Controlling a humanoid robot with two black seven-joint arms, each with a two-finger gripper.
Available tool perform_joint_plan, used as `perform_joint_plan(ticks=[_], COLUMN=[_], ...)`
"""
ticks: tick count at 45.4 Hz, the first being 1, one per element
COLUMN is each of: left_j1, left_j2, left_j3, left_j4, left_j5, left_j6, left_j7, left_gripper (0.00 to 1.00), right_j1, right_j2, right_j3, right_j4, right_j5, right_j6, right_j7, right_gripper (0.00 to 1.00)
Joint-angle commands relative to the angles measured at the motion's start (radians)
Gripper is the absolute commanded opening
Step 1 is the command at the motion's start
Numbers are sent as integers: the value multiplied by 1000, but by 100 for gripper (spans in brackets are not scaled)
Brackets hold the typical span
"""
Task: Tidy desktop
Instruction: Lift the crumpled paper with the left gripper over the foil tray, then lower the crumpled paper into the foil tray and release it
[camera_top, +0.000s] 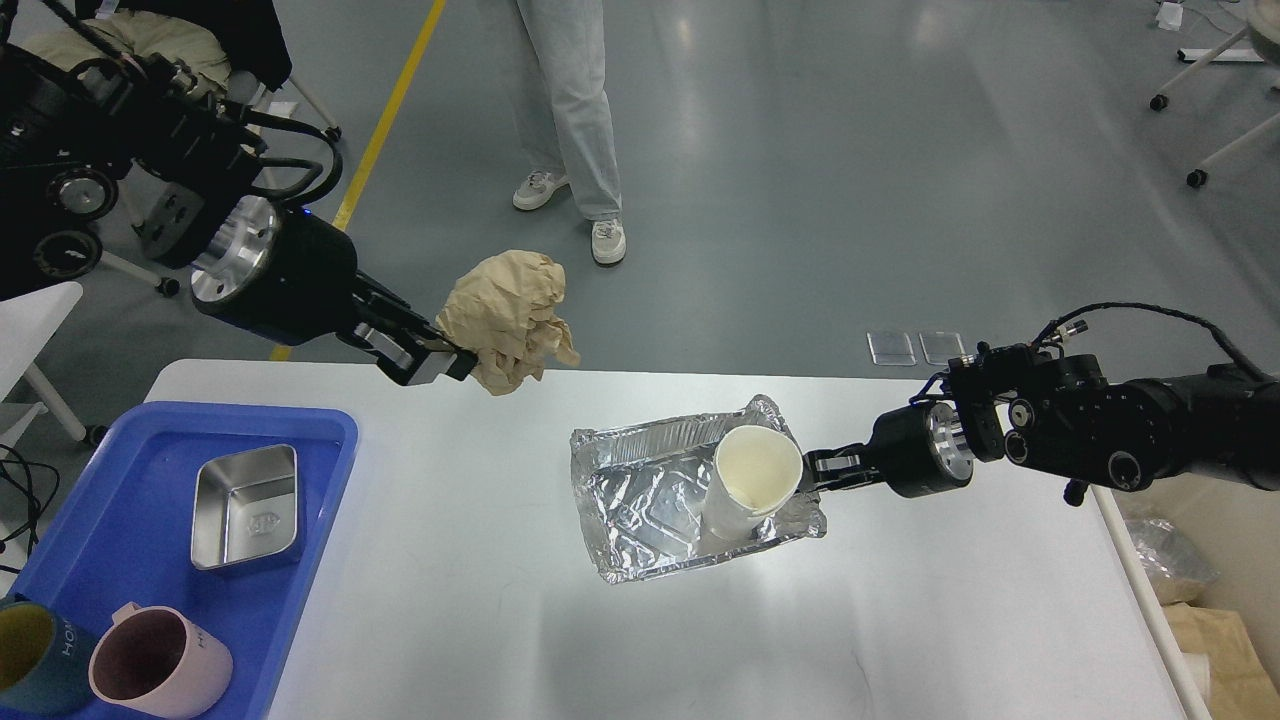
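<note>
The desktop (480, 620) is a wide white-grey tabletop. My left gripper (440, 360) is shut on a crumpled brown paper ball (510, 318) and holds it high above the desktop's far edge. A crinkled foil tray (650, 500) is held up above mid-desktop with a white paper cup (745, 480) standing in its right end. My right gripper (815, 470) is shut on the foil tray's right rim, beside the cup.
A blue plastic tray (130, 520) at the left holds a steel box (247, 507), a pink mug (160, 665) and a teal mug (30, 655). A small white table (30, 315) stands at left. A person stands beyond the desktop. Bags lie at lower right.
</note>
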Motion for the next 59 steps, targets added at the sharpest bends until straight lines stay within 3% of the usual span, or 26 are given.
perform_joint_plan(ticks=[1,11,39,52,59], left_j1=[-28,-20,130,129,129], left_j2=[-61,-179,-446,-473,-473], left_j3=[19,58,68,58,59], left_j4=[12,29,251,287,287], left_j5=[-2,0,0,-28,-45], left_j6=[-4,10,74,93,111], left_j7=[-5,6,15,13,13], left_gripper=[0,0,0,38,51], right_j1=[3,3,46,46,46], right_j2=[2,2,-13,-13,-13], right_j3=[-3,-3,-9,-9,-11], right_j4=[0,-2,12,12,12], right_j5=[4,6,16,18,16], right_j6=[0,0,6,6,6], right_j7=[1,1,1,1,1], right_gripper=[0,0,0,0,0])
